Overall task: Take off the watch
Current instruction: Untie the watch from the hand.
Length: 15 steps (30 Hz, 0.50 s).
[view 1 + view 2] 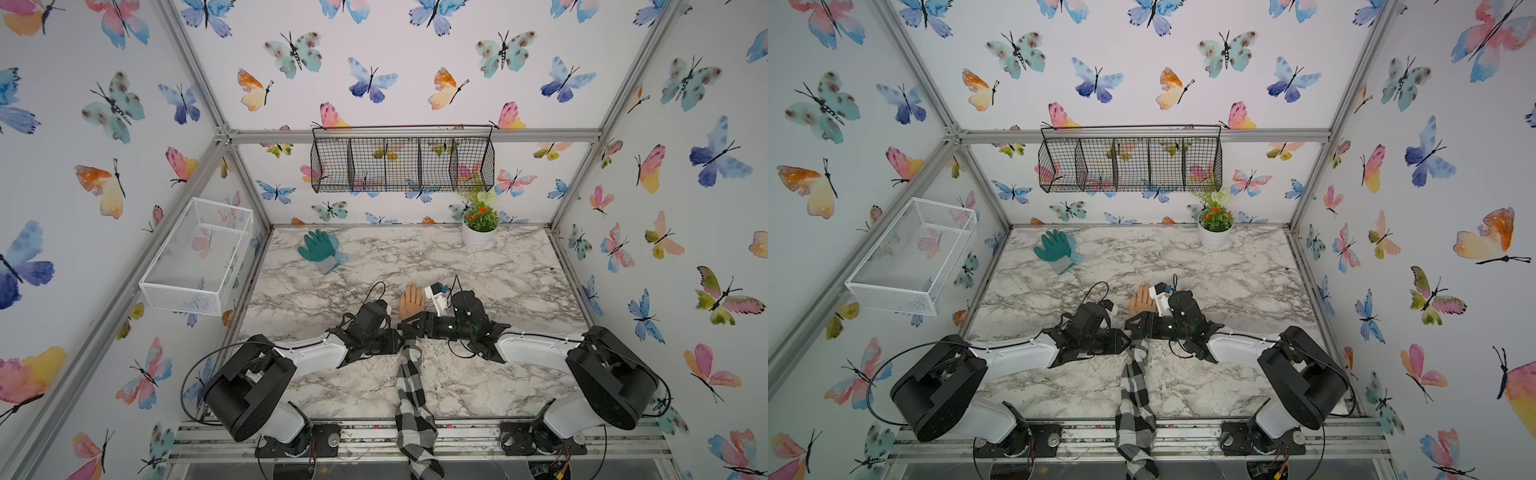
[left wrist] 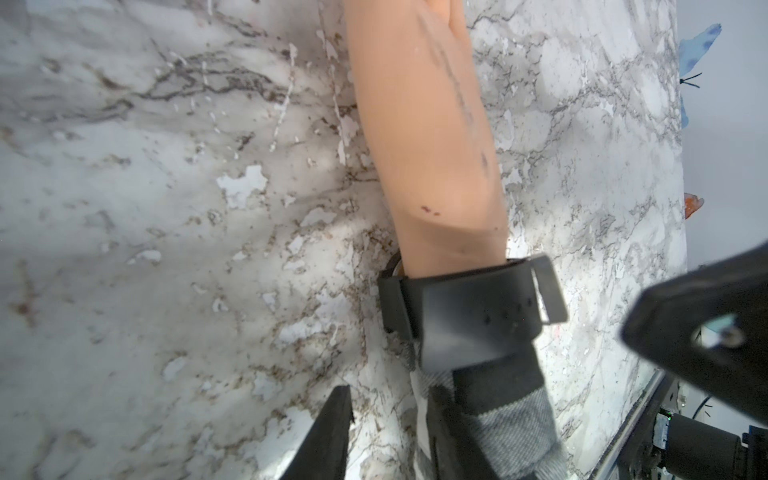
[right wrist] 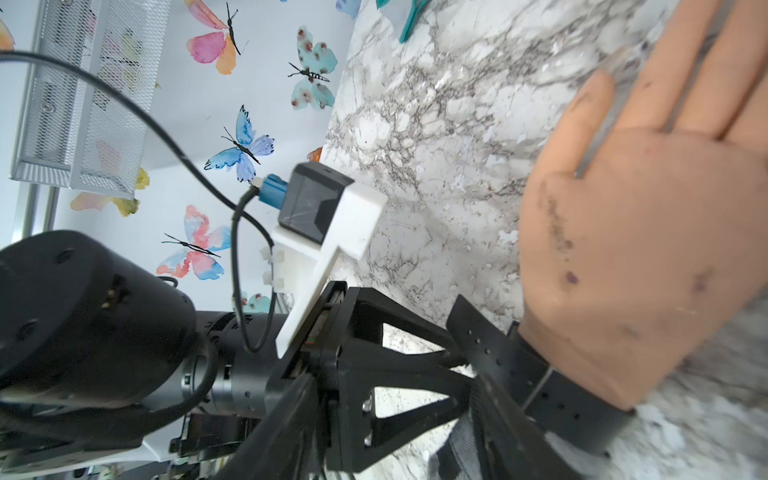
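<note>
The black watch (image 2: 469, 307) is strapped round the wrist of a tan mannequin hand (image 1: 412, 300) that lies on the marble table (image 1: 478, 282). Its strap tail (image 3: 478, 336) sticks up free beside the buckle. A checked sleeve (image 1: 409, 390) covers the arm behind it. My left gripper (image 2: 392, 390) comes in from the left at the sleeve's edge. A narrow gap of bare marble shows between its fingers, and one finger (image 2: 444, 432) rests over the cloth. My right gripper (image 3: 395, 376) reaches in from the right over the wrist with its jaws wide, one finger (image 3: 503, 419) alongside the strap. In both top views the watch is hidden under the grippers.
A teal glove (image 1: 321, 248) lies at the back left of the table and a white flower pot (image 1: 478, 235) at the back right. A white mesh basket (image 1: 199, 253) hangs on the left wall and a black wire basket (image 1: 403, 162) on the back wall.
</note>
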### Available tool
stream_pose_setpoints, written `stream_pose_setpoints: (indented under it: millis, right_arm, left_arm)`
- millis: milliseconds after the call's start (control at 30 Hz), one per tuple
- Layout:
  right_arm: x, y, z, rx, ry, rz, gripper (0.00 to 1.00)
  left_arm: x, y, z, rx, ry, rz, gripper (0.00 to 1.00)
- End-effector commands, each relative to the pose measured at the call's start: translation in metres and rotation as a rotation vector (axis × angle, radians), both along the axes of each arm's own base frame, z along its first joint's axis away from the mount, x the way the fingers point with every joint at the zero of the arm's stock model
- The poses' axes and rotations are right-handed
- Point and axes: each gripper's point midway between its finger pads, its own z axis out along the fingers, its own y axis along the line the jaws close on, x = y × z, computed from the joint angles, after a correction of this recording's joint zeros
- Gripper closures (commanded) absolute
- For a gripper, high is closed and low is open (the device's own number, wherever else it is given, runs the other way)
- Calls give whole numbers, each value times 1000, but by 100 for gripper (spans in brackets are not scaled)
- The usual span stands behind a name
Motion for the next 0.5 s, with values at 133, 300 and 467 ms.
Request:
stream_pose_setpoints:
  millis: [133,300,467]
  right_arm:
    - [6,-51,-43,-363,-160,6,40]
    - [9,-50,-60,-448,-217,90,46]
    - [15,-43,-67,-476,-248,136,50]
  left_arm:
    - [1,-5,5,-6,-20,-21,65]
    - [2,-5,8,4,-27,-29,65]
    - [2,-4,6,9,-26,-29,65]
